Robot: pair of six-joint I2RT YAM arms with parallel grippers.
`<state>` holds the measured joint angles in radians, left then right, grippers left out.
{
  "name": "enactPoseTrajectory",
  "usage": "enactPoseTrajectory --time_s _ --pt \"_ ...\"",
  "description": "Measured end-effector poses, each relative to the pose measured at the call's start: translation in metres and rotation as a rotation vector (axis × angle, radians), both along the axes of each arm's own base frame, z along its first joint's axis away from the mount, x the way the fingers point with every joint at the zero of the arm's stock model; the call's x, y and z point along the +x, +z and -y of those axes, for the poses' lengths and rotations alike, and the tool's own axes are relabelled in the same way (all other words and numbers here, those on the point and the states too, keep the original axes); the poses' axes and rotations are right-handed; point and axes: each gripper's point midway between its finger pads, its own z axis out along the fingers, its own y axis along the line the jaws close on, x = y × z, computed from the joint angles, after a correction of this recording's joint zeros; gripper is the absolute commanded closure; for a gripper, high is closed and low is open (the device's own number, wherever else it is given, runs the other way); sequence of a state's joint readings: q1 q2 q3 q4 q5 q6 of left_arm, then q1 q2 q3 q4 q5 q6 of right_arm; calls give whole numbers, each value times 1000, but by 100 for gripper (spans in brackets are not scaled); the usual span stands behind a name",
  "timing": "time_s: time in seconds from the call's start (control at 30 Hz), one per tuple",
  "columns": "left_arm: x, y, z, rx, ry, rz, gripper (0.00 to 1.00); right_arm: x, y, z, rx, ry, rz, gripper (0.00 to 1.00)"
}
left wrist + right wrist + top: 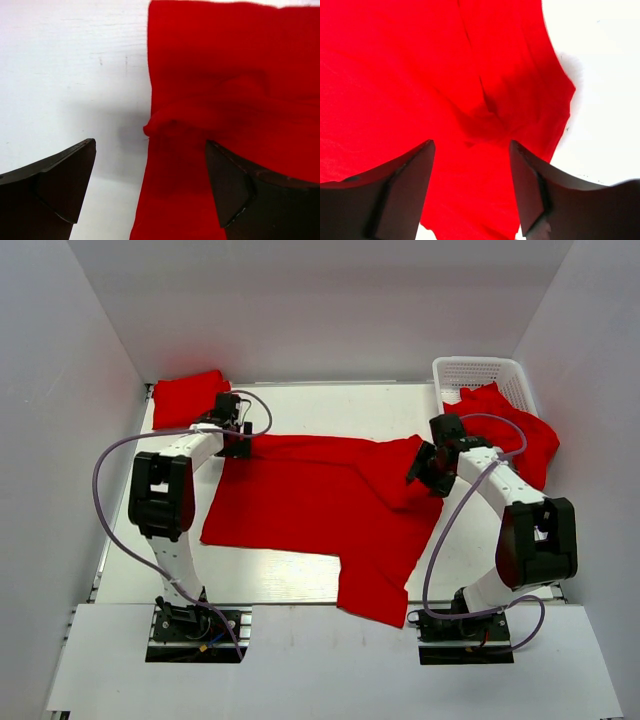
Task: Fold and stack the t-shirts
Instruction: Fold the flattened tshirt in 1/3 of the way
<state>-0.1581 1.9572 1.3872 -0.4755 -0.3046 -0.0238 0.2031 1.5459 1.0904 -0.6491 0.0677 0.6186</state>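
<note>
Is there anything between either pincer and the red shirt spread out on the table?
Nothing visible. The left pincer stands open right over the bunched edge of the spread shirt, and the right pincer stands open over a crease in the same fabric. Only cloth and bare table show in either gap.

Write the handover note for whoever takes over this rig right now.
Left gripper: open, straddling the left edge of the spread shirt, where the cloth bunches.
Right gripper: open, over a pucker near that shirt's far-right corner.
Folded shirt lies at the far-left corner of the table. More red cloth spills from the white basket, far right.
Done: one shirt appears folded.
Left: grip and fold the spread shirt, stack it on the folded one, then handle the basket's cloth.
</note>
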Motion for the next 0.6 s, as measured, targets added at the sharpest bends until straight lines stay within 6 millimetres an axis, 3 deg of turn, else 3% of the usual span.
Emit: enactPoseTrajectory --time_s 0.13,0.27,0.3,0.33,0.43,0.6 --pt "7 21 0 -8 12 43 0 15 14 -2 -8 46 62 29" --pt "19 46 4 -29 4 117 0 47 35 -12 7 103 166 24" --pt "21 51 6 -37 -2 131 0 56 39 -15 11 114 192 10" --pt "24 55 7 -44 -5 143 0 64 40 -18 15 125 214 10" --pt "31 63 12 -71 -5 168 0 78 32 -29 32 165 235 10" --pt "45 67 20 -138 29 199 13 97 10 -52 87 230 222 12"
